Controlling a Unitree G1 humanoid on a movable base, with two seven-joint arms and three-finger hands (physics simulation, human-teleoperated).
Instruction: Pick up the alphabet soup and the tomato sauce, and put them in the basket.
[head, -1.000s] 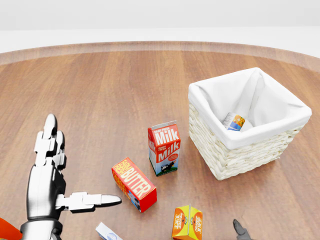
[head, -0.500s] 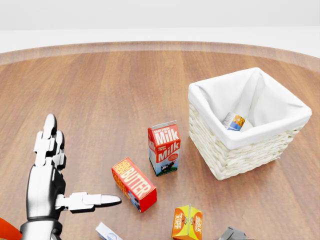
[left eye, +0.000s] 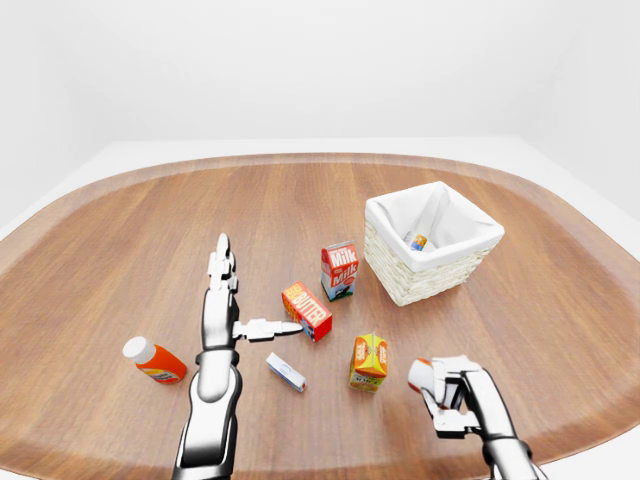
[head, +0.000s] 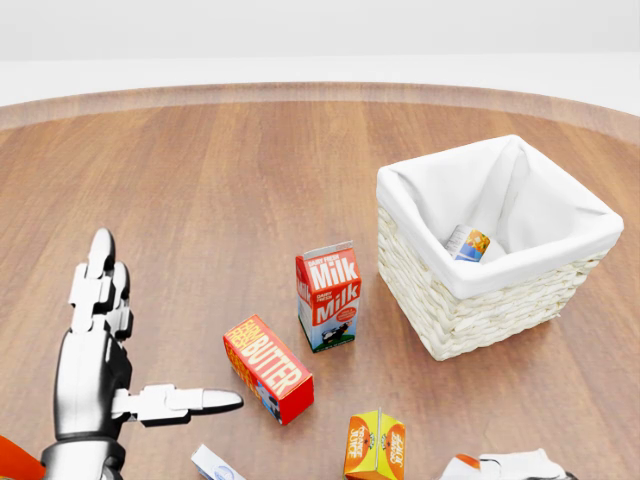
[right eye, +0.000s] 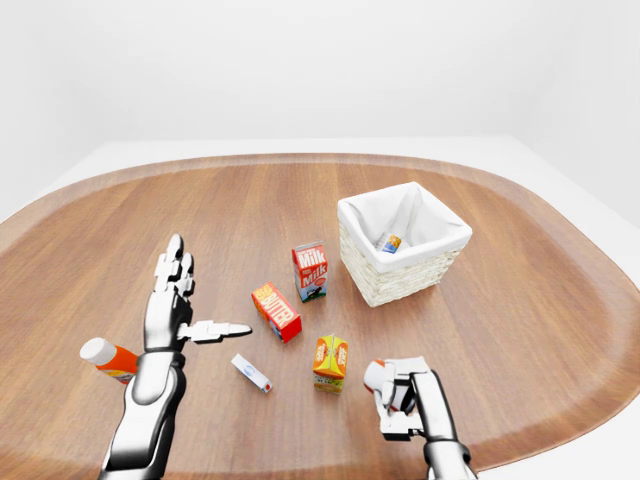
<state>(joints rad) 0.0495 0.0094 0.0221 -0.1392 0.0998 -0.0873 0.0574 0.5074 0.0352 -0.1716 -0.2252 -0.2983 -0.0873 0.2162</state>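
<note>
One small can with an orange and blue label (head: 468, 243), the alphabet soup by its look, lies inside the white-lined wicker basket (left eye: 385, 215). My right hand (left eye: 442, 388) is low in the left-eye view, right of centre, with its fingers shut on a red and white can, seemingly the tomato sauce (left eye: 421, 373). It is well below the basket in the picture. My left hand (left eye: 224, 303) stands open and flat at the left, thumb pointing right, holding nothing.
On the wooden table stand a milk carton (left eye: 339, 270), a butter box (left eye: 307, 311) and an orange juice carton (left eye: 369, 361). A small white and blue box (left eye: 285, 371) and an orange bottle with a white cap (left eye: 154, 361) lie near my left arm.
My right hand has risen into the bottom edge of the head view with the red and white can in it. The left hand and the table items have not moved.
</note>
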